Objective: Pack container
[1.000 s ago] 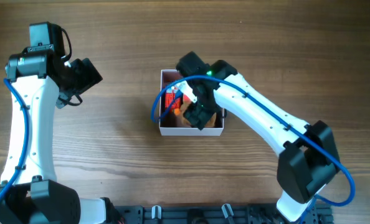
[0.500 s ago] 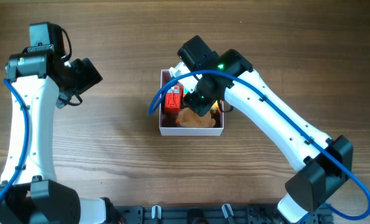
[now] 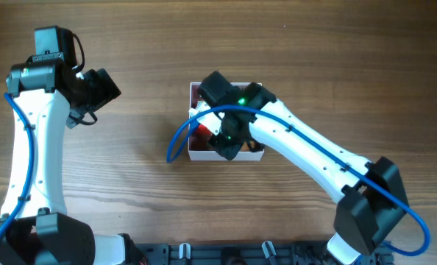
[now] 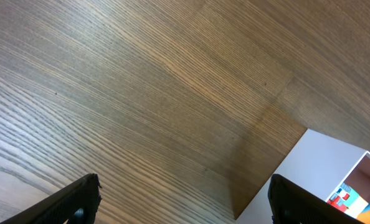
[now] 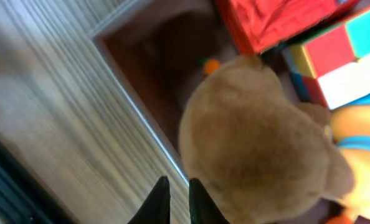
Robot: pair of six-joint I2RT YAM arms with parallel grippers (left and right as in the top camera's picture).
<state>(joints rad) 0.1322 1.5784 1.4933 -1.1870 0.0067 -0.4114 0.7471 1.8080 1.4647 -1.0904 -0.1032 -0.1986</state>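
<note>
The container (image 3: 237,155), a shallow white-walled box, sits mid-table with my right arm over most of it. In the right wrist view its thin white wall (image 5: 132,99) runs down into the narrow gap between my right gripper's (image 5: 177,182) tips, one tip outside over the wood and one over the inside; the gripper (image 3: 223,144) is shut on nothing, above that wall. Inside the box lie a tan plush toy (image 5: 253,137), a red toy (image 5: 272,18) and a multicoloured block (image 5: 341,62). My left gripper (image 3: 104,87) hangs open over bare wood at the far left, its fingers (image 4: 73,199) holding nothing.
A blue cable (image 3: 176,141) loops off my right arm just left of the container. A corner of the container (image 4: 316,168) shows at the lower right of the left wrist view. A black rail (image 3: 226,254) lines the table's near edge.
My right gripper has shut and moved from over the toys to above the container's front-left wall. The left arm has not moved.
</note>
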